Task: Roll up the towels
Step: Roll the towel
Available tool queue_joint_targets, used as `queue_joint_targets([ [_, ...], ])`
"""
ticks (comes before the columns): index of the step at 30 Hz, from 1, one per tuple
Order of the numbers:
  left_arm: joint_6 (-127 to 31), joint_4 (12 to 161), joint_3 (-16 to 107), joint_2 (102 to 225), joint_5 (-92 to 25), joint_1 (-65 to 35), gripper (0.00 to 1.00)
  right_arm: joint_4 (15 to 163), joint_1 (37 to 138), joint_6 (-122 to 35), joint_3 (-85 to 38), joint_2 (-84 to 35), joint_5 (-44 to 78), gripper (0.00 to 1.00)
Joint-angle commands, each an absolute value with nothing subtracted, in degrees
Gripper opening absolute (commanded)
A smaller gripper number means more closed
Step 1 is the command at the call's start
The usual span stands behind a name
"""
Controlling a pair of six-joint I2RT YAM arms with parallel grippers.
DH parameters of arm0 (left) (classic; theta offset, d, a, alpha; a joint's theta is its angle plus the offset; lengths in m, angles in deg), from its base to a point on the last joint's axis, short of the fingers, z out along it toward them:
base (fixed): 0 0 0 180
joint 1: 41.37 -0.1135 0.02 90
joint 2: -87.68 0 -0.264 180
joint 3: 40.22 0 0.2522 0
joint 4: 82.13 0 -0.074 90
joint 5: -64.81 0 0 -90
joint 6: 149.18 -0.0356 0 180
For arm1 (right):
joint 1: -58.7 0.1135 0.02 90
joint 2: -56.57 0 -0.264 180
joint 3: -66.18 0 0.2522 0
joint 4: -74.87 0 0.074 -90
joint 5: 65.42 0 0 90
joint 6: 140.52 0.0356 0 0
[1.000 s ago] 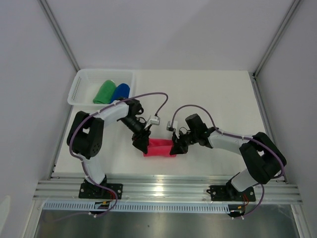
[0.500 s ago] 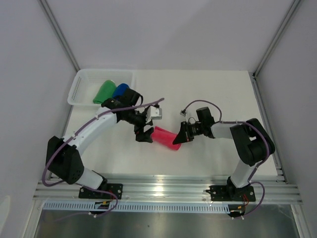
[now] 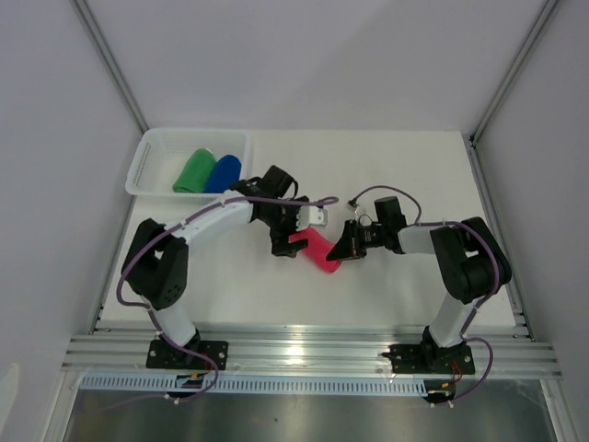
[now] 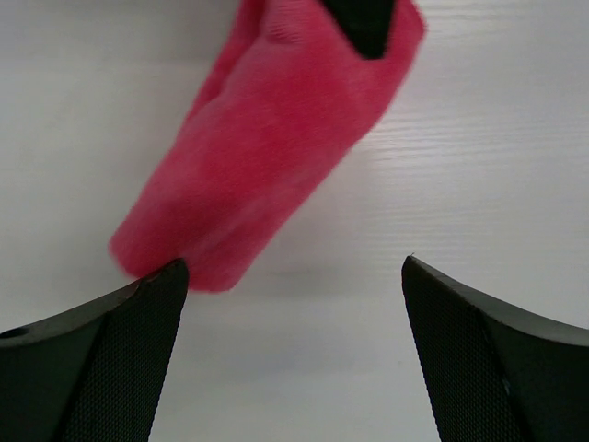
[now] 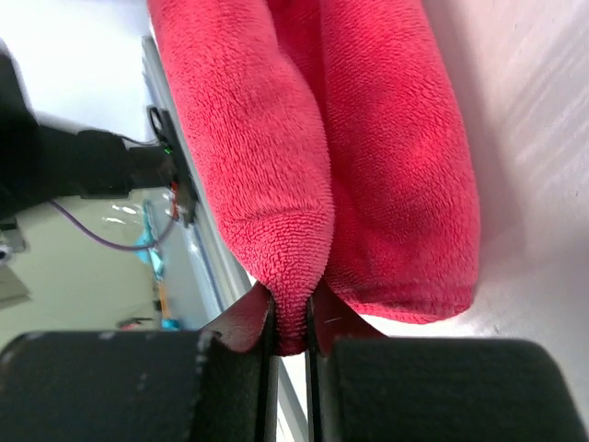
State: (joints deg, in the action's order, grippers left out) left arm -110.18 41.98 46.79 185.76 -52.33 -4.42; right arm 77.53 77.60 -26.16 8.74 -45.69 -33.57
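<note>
- No legible text, label, brand, number or sign in any view.
- Pink-red towel [image 4: 267, 138]: plain cloth, no readable tag.
- White basket [image 3: 147, 158], far left: no marking legible.

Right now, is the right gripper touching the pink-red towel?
Touching. The right wrist view shows the right gripper shut on a fold of the pink-red towel, with the cloth pinched tight and no gap.

The pink-red towel [image 5: 386, 138] fills the upper middle of the frame in two thick folds. At bottom centre the right claw [image 5: 290, 327] pinches the left fold's lower tip, jaws nearly together. White tabletop [image 5: 543, 230] runs down the right; a purple cable [image 5: 92, 238] shows at left.
</note>
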Motion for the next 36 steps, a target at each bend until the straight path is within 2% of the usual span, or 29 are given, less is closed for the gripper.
queue_joint_targets([
  [1,-109.09,41.40,53.25,185.07,-58.14,-9.46,1.00,85.02,77.77,-35.02,7.41,-41.09,-32.72,0.00],
  [5,-114.81,37.19,53.69,183.48,-61.92,-9.56,0.99,87.74,77.86,-37.86,7.07,-39.75,-33.16,0.00],
  [12,-119.47,25.94,60.63,193.47,-64.65,-8.42,0.99,90.21,78.65,-40.15,6.27,-40.19,-32.98,0.00],
  [20,-114.47,33.65,55.72,195.78,-61.32,-7.18,0.99,91.87,79.27,-42.25,6.01,-39.32,-32.46,0.00],
  [21,-113.59,33.84,56.06,195.87,-61.49,-7.18,0.97,92.23,79.44,-42.87,5.92,-39.23,-32.46,0.00],
  [22,-112.63,33.75,56.15,196.04,-61.84,-7.18,0.93,92.40,79.79,-43.74,5.92,-38.88,-32.46,0.00],
  [23,-112.27,33.58,56.15,196.31,-62.28,-7.10,0.73,92.84,79.88,-44.10,5.84,-38.62,-32.46,0.00],
  [25,-110.96,31.56,56.59,196.49,-63.59,-7.45,0.41,93.20,80.23,-44.71,5.66,-38.09,-32.28,0.00],
  [26,-110.60,30.60,56.77,196.40,-65.69,-7.62,0.07,93.81,80.32,-44.89,5.48,-37.82,-32.19,0.00],
  [27,-109.46,28.67,56.77,195.96,-67.01,-7.88,0.01,94.25,80.41,-45.07,5.31,-37.56,-32.28,0.00],
  [36,-107.97,14.60,50.10,188.32,-78.00,-8.94,0.01,102.60,85.94,-47.09,6.53,-31.76,-37.99,0.00],
])
